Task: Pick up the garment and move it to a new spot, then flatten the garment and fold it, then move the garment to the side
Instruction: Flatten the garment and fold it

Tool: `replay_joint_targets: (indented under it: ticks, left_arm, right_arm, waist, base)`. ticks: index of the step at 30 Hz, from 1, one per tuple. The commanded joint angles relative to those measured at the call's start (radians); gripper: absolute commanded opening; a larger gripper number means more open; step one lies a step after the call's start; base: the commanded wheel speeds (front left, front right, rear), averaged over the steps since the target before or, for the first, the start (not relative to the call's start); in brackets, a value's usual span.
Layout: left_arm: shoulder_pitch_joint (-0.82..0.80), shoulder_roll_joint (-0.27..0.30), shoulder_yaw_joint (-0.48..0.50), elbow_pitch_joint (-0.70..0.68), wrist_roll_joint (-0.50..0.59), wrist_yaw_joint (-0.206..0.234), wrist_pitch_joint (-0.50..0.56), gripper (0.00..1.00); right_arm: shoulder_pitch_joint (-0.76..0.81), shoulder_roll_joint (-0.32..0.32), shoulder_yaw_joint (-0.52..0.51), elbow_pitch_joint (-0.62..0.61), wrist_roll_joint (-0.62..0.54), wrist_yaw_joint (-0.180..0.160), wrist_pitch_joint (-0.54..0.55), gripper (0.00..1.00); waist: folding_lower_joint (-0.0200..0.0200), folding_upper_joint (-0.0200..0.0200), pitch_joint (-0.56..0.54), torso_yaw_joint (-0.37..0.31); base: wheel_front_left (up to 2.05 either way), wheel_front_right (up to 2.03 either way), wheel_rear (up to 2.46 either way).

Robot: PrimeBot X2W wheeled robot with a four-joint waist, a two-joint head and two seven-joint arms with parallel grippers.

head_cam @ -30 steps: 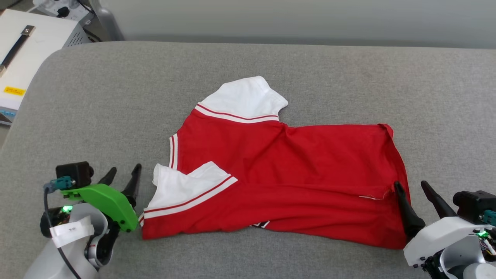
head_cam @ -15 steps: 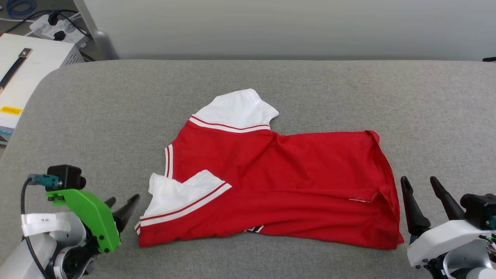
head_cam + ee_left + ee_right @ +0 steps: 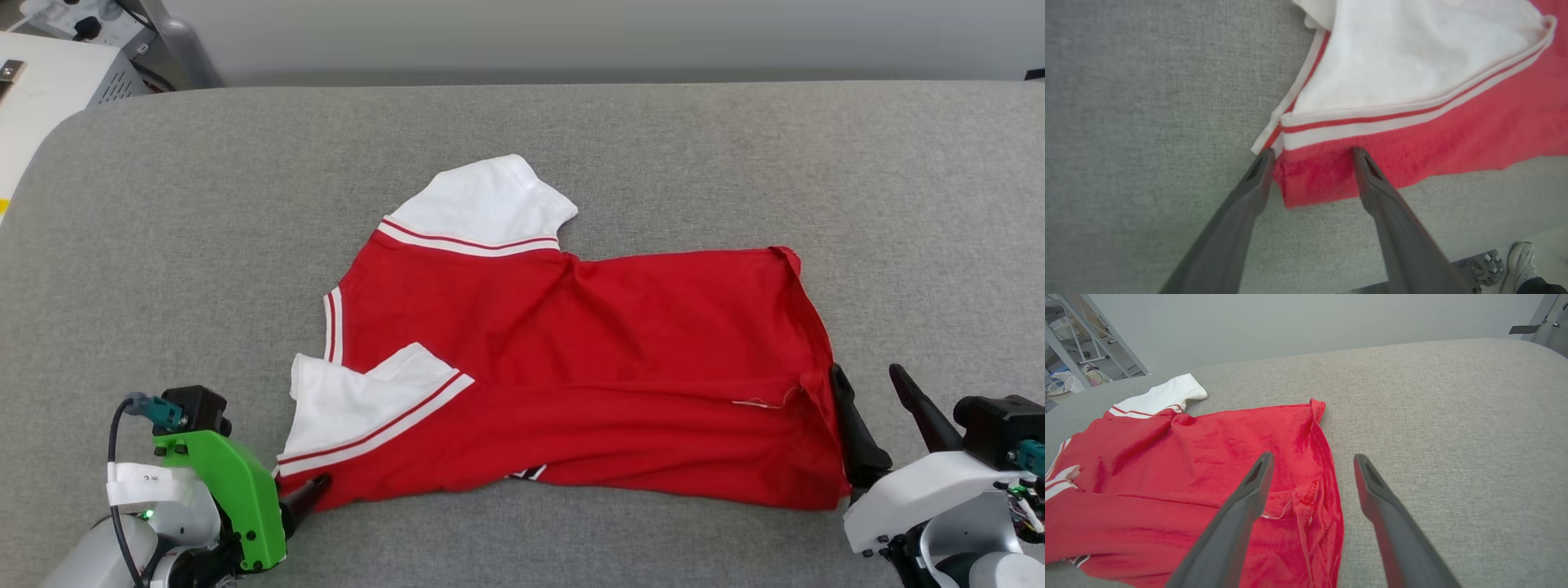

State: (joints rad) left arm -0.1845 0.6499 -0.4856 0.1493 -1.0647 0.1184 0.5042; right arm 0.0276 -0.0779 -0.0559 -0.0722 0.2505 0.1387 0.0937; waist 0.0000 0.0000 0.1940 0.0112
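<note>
Red shirt (image 3: 588, 351), long axis 9-to-3 o'clock; open, empty left end effector (image 3: 1310, 152) and right end effector (image 3: 1310, 457) straddle opposite corners, hovering above it.

Red garment (image 3: 612, 351), perhaps half-folded, on cushion (image 3: 204, 204)

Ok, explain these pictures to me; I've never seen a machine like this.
It is a two-armed robot. The wide picture comes from its head, looking down on a red shirt with white sleeves, lying on a grey padded surface. The other two come from cameras on its wrists, each looking along that arm's two dark fingers. The left jaws are open astride the shirt's near corner beside a sleeve; the right jaws are open over the hem at the other end. Nothing is held yet.
</note>
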Motion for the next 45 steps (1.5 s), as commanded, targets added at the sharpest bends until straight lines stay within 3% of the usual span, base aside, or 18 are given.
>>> replay_joint_targets:
  ticks: [1, 6, 7, 8, 9, 13, 19, 26, 32, 42, 43, 44, 45]
  left_arm:
    - [-0.024, -0.007, -0.011, 0.031, 0.019, -0.004, 0.010, 1.00]
    - [-0.057, -0.040, -0.068, 0.126, 0.036, -0.034, 0.053, 1.00]
    - [-0.060, -0.052, -0.077, 0.138, 0.032, -0.042, 0.062, 0.75]
    - [-0.063, -0.065, -0.086, 0.151, 0.026, -0.053, 0.070, 0.29]
    - [-0.065, -0.075, -0.089, 0.159, 0.021, -0.060, 0.071, 0.00]
    - [-0.066, -0.101, -0.083, 0.179, 0.010, -0.080, 0.039, 0.00]
    - [-0.049, -0.081, -0.061, 0.157, 0.026, -0.091, -0.030, 0.00]
    - [0.002, -0.034, -0.026, 0.009, 0.058, -0.035, -0.099, 0.00]
    - [0.020, -0.002, -0.012, -0.122, 0.084, 0.006, -0.114, 0.00]
    - [0.015, -0.003, -0.006, -0.185, 0.099, 0.018, -0.140, 0.00]
    - [0.016, -0.004, -0.005, -0.185, 0.099, 0.016, -0.144, 0.00]
    - [0.018, -0.004, -0.005, -0.184, 0.100, 0.015, -0.147, 0.00]
    - [0.020, -0.005, -0.005, -0.183, 0.100, 0.015, -0.153, 0.00]
  right_arm:
    - [-0.018, -0.002, 0.005, 0.005, 0.006, -0.008, 0.006, 1.00]
    - [-0.026, -0.005, -0.002, 0.017, 0.027, -0.008, 0.014, 1.00]
    - [-0.026, -0.005, -0.006, 0.019, 0.032, -0.008, 0.018, 1.00]
    - [-0.024, -0.005, -0.011, 0.022, 0.042, -0.008, 0.027, 1.00]
    - [-0.024, -0.005, -0.018, 0.023, 0.051, -0.008, 0.032, 1.00]
    - [-0.012, -0.010, -0.056, 0.028, 0.108, -0.008, 0.090, 1.00]
    - [0.027, -0.062, -0.102, -0.004, 0.145, -0.008, 0.300, 1.00]
    - [0.035, -0.103, -0.046, -0.058, 0.189, -0.008, 0.567, 1.00]
    - [-0.015, -0.108, 0.025, -0.019, 0.199, -0.008, 0.637, 1.00]
    - [-0.061, -0.067, 0.066, 0.200, 0.207, -0.008, 0.716, 1.00]
    - [-0.060, -0.063, 0.074, 0.216, 0.205, -0.008, 0.727, 0.50]
    - [-0.060, -0.058, 0.076, 0.225, 0.208, -0.008, 0.734, 0.28]
    - [-0.061, -0.054, 0.078, 0.231, 0.210, -0.008, 0.737, 0.00]
  waist:
    - [0.0000, 0.0000, 0.012, -0.010]
    - [0.0000, 0.0000, 0.026, -0.024]
    - [0.0000, 0.0000, 0.027, -0.025]
    - [0.0000, 0.0000, 0.028, -0.027]
    - [0.0000, 0.0000, 0.029, -0.028]
    - [0.0000, 0.0000, 0.021, -0.026]
    - [0.0000, 0.0000, -0.009, -0.016]
    - [0.0000, 0.0000, -0.029, -0.001]
    - [0.0000, 0.0000, -0.002, 0.026]
    - [0.0000, 0.0000, 0.036, 0.058]
    - [0.0000, 0.0000, 0.036, 0.059]
    - [0.0000, 0.0000, 0.036, 0.060]
    - [0.0000, 0.0000, 0.034, 0.061]
  base:
    - [0.00, 0.00, 0.00]
    - [0.00, 0.00, 0.00]
    - [0.00, 0.00, 0.00]
    - [0.00, 0.00, 0.00]
    - [0.00, 0.00, 0.00]
    - [0.00, 0.00, 0.00]
    - [0.00, 0.00, 0.00]
    - [0.00, 0.00, 0.00]
    - [0.00, 0.00, 0.00]
    - [0.00, 0.00, 0.00]
    - [0.00, 0.00, 0.00]
    - [0.00, 0.00, 0.00]
    - [0.00, 0.00, 0.00]
